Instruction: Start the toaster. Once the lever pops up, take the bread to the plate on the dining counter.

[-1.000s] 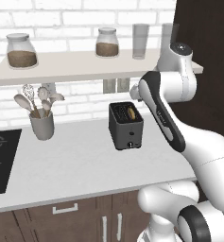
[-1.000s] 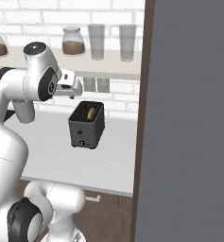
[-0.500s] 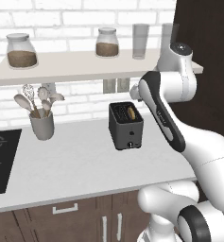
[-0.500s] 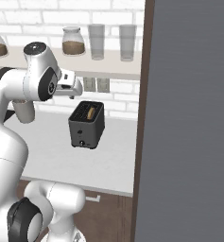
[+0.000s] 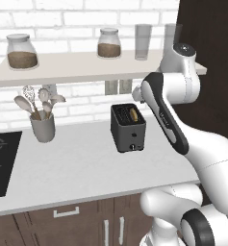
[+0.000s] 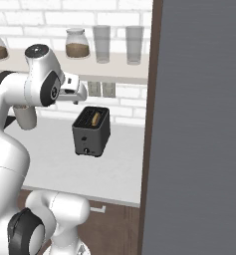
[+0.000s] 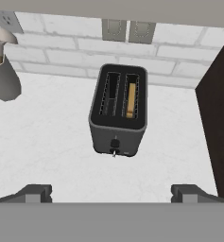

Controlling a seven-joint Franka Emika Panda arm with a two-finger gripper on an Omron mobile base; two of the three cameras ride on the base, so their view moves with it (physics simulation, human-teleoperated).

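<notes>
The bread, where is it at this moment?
The bread stands in one slot of the toaster, the slot farther from the utensil cup. The toaster sits on the pale worktop, below the wall sockets.

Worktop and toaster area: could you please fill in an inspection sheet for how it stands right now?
Surface: pale worktop, black hob at its left end.
Job's things: toaster upright near the wall; bread in one slot, the other slot empty; lever on its narrow face.
Clutter: utensil cup; jars and glasses on the shelf.
Gripper: fingers open, above the toaster, holding nothing.
Cables: nothing seen.
Surroundings: brick wall, sockets, dark cabinet.
</notes>
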